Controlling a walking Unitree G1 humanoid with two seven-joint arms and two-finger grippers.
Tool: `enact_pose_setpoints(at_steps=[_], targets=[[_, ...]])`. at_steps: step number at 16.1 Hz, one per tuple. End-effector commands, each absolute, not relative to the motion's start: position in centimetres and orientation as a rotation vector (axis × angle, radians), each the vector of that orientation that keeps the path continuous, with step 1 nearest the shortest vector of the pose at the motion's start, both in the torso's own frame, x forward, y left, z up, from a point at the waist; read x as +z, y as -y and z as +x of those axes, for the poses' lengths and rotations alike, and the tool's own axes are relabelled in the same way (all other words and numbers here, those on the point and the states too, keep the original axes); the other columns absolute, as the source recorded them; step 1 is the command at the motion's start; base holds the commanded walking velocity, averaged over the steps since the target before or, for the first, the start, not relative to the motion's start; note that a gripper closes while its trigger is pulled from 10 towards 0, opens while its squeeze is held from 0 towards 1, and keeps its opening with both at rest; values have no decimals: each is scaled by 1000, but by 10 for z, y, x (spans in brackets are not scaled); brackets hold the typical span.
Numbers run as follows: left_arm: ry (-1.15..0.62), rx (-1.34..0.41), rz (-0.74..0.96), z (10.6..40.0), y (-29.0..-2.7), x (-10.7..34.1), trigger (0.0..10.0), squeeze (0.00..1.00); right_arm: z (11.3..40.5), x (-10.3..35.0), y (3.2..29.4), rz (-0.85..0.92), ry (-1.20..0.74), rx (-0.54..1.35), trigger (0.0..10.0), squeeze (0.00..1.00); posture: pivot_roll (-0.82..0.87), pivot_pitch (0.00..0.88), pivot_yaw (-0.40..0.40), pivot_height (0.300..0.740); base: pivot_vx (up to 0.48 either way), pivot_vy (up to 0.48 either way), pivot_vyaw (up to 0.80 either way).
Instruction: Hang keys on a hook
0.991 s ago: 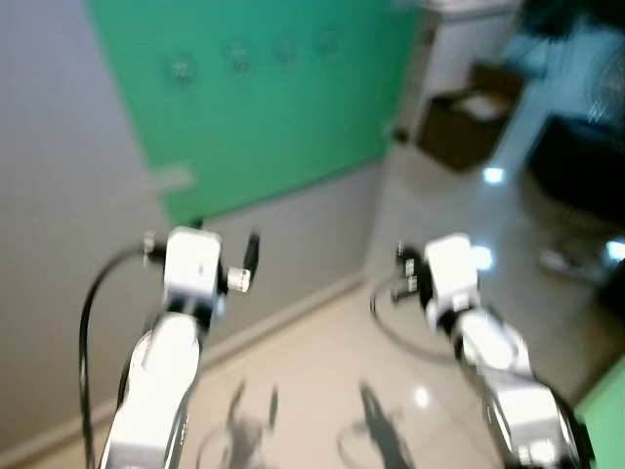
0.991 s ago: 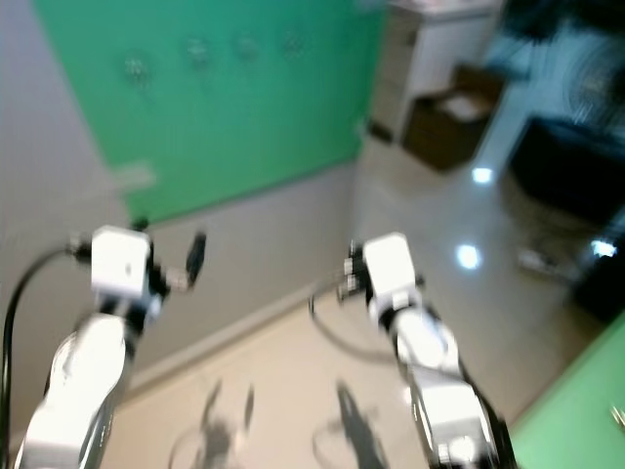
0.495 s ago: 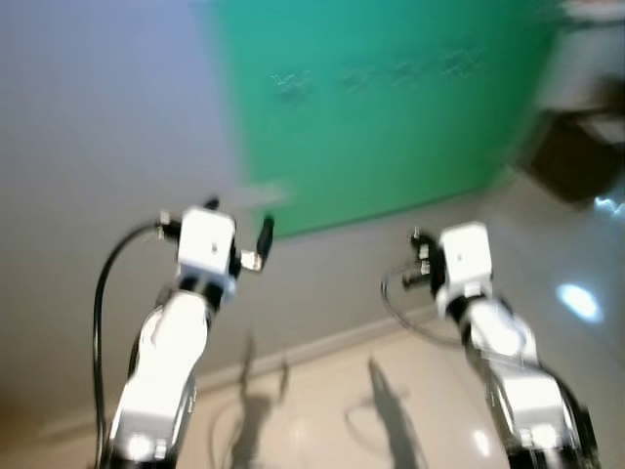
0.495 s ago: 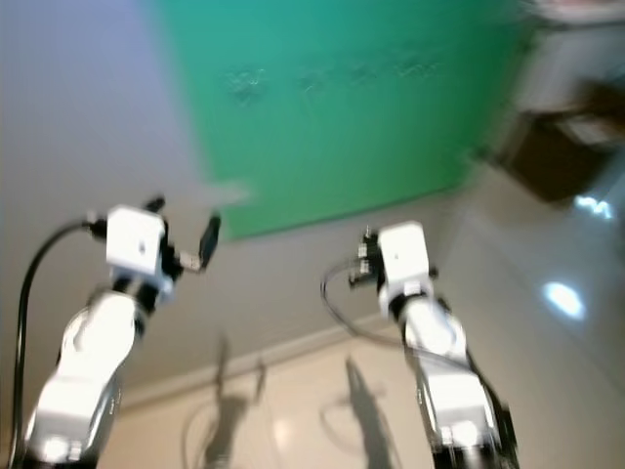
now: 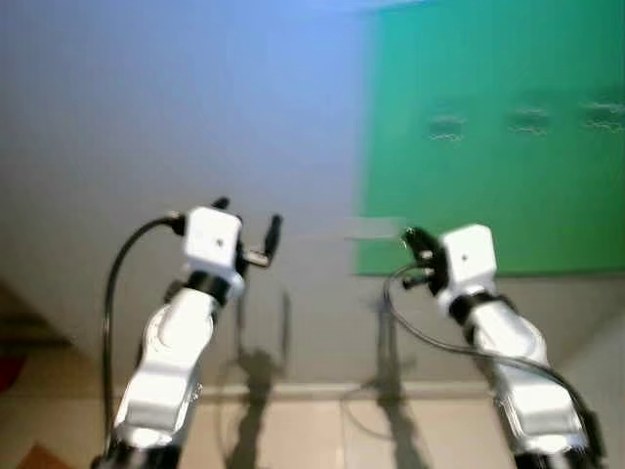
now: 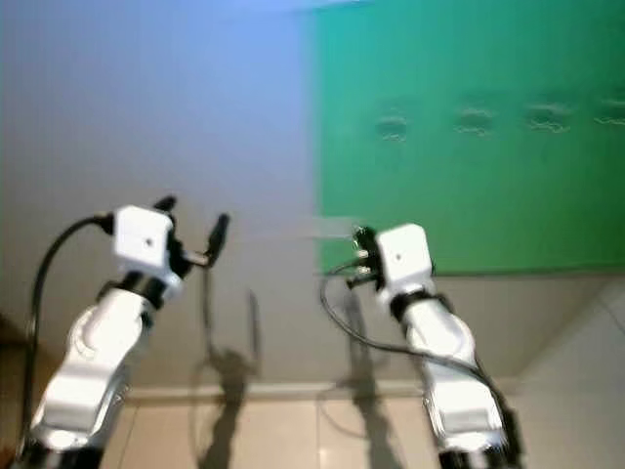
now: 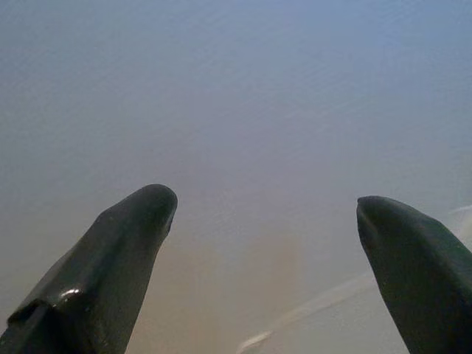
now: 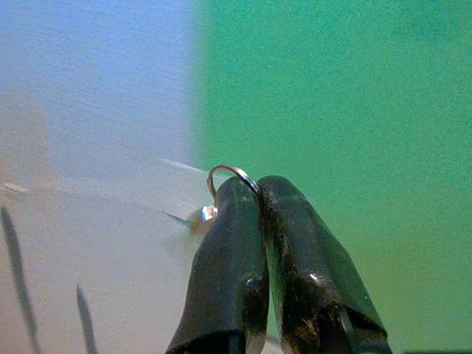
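Note:
My right gripper [image 8: 258, 192] is shut on a thin silver key ring [image 8: 230, 174] that pokes out between its black fingertips; a small metal piece shows beside them. In the head views the right gripper [image 5: 418, 240] is raised before the lower left corner of a green wall panel [image 5: 508, 98]. A row of small blurred hooks [image 5: 446, 126] sits high on that panel, above and to the right of the gripper. My left gripper [image 7: 265, 210] is open with nothing between its fingers, held up [image 5: 256, 234] toward the plain grey wall.
The grey wall [image 5: 146, 117] runs left of the green panel, with a pale baseboard [image 5: 322, 391] and tiled floor [image 5: 322, 435] below. Shadows of both arms fall on the wall. A dark reddish object [image 5: 10, 371] sits at the far left.
The whole view has swung left: the green panel and its hooks now lie on the right, the boxes and glossy floor are gone. Both arms keep their raised pose.

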State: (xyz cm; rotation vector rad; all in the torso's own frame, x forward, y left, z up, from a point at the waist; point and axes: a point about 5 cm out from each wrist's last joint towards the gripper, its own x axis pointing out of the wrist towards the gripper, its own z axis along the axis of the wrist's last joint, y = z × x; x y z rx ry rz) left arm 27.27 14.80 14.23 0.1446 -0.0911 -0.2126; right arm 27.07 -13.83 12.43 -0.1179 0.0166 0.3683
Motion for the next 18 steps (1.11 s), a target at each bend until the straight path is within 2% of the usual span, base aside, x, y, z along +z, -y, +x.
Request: enact_pose_setpoints(at_steps=[1, 4, 10, 13, 16, 18], targets=[[86, -224, 140, 275, -147, 142, 10000, 0, 269, 128, 141, -110, -1, 375, 10000, 0, -43, 0, 50, 740, 0, 0, 0], [98, -226, 129, 275, -144, 144, 10000, 0, 268, 135, 139, -108, 29, 391, 10000, 0, -43, 0, 51, 740, 0, 0, 0], [98, -230, 148, 273, -144, 144, 10000, 0, 259, 154, 123, -67, 106, 498, 10000, 0, -38, 0, 43, 740, 0, -439, 0], [102, -229, 145, 272, -143, 144, 10000, 0, 261, 156, 124, -85, 112, 484, 10000, 0, -37, 0, 38, 740, 0, -465, 663], [108, -226, 140, 273, -143, 145, 10000, 0, 258, 166, 121, -82, 141, 526, 10000, 0, -38, 0, 39, 740, 0, -465, 0], [107, -207, 109, 274, -146, 147, 10000, 0, 256, 171, 116, -72, 162, 573, 10000, 0, -33, 0, 38, 740, 0, -139, 0]])
